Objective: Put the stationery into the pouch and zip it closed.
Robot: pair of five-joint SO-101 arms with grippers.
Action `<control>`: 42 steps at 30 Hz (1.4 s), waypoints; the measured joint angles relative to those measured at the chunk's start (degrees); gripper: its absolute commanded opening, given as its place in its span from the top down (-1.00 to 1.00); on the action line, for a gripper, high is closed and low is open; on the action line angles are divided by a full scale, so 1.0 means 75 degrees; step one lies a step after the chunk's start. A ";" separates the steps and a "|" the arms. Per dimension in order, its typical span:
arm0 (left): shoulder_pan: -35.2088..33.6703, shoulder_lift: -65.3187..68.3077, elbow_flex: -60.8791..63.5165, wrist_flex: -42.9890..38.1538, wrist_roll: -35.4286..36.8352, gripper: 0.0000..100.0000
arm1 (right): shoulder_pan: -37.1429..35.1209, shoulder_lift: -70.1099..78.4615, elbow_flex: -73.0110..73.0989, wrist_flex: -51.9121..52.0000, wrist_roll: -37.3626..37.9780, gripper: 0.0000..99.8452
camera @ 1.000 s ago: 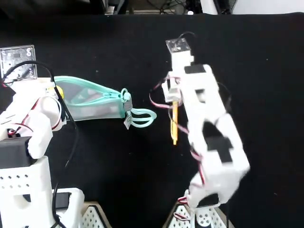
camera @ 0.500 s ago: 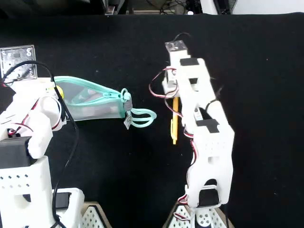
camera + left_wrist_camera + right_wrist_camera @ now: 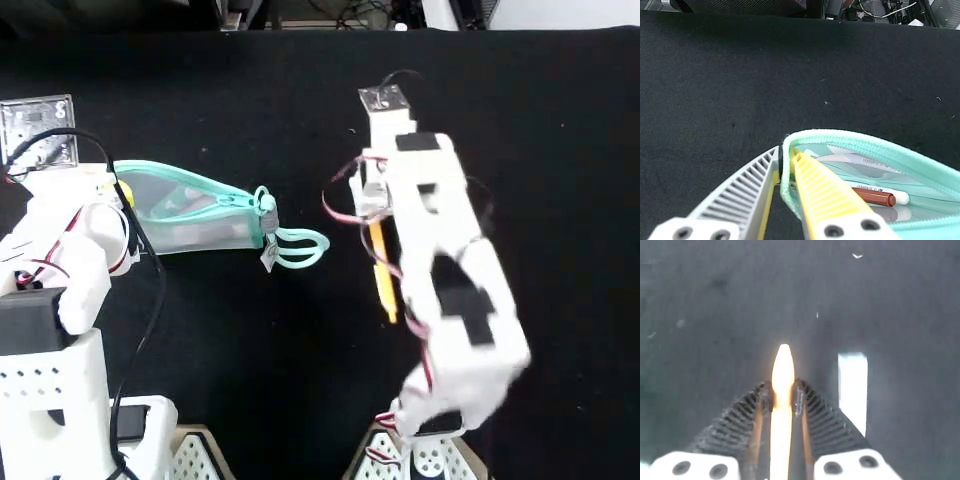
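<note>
A mint-green pouch [image 3: 195, 215] lies on the black cloth with its mouth open, its zip pull and loop [image 3: 290, 245] at the end nearer the right arm. My left gripper [image 3: 785, 156] is shut on the pouch rim [image 3: 860, 145]; in the high view this gripper [image 3: 122, 190] is at the pouch's left end. Inside the pouch lie a brown marker [image 3: 874, 196] and pale items. My right gripper [image 3: 782, 387] is shut on an orange pen [image 3: 782, 371]. In the high view the pen [image 3: 384, 272] hangs slanted under that gripper [image 3: 372, 208], to the right of the pouch.
A white rectangular piece [image 3: 852, 390] lies on the cloth just beyond the right gripper. The black cloth [image 3: 560, 150] covers the whole table. The arm bases [image 3: 60, 420] stand at the near edge.
The right arm has swung a little to the right with the pen, which now slants instead of hanging straight. The left arm and the pouch have stayed still.
</note>
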 measured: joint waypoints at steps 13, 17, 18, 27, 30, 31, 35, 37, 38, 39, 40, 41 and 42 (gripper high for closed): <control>0.0000 0.0000 0.0000 0.0000 0.0000 0.93 | -0.0012 -0.6576 0.6658 -0.0680 0.1055 0.97; 0.0000 0.0000 0.0000 0.0000 0.0000 0.93 | -0.0012 -0.6646 0.6951 -0.0844 0.1313 0.95; 0.0000 0.0000 0.0000 0.0000 0.0000 0.93 | 0.0000 -0.6588 0.6951 -0.0903 0.1336 0.91; 0.0094 0.0000 0.0000 0.0000 0.0000 0.93 | 0.0000 -0.4325 0.6212 -0.1032 0.1371 0.74; 0.0094 0.0000 0.0000 0.0000 0.0000 0.93 | 0.0000 -0.3645 0.5755 -0.1032 0.1371 0.74; 0.0094 0.0000 0.0000 0.0000 0.0000 0.93 | 0.0000 -0.3516 0.5638 -0.1032 0.1371 0.74; 0.0094 0.0000 0.0000 0.0000 0.0000 0.93 | 0.0000 -0.3411 0.5310 -0.1008 0.1371 0.74; 0.0094 0.0000 0.0000 0.0000 0.0000 0.93 | -0.0105 -0.3364 0.5181 -0.0867 0.1371 0.74; 0.0094 0.0000 0.0000 0.0000 0.0000 0.93 | -0.0223 -0.3341 0.5122 -0.0762 0.1383 0.74; 0.0094 0.0000 0.0000 0.0000 0.0000 0.93 | -0.0340 -0.3341 0.5099 -0.0645 0.1395 0.74; 0.0094 0.0000 0.0000 0.0000 0.0000 0.93 | -0.0469 -0.3341 0.5064 -0.0563 0.1383 0.74; 0.0094 0.0000 0.0000 0.0000 0.0000 0.93 | -0.0621 -0.3341 0.5052 -0.0504 0.1371 0.74; 0.0094 0.0000 0.0000 0.0000 0.0000 0.93 | -0.0774 -0.3329 0.5029 -0.0481 0.1383 0.74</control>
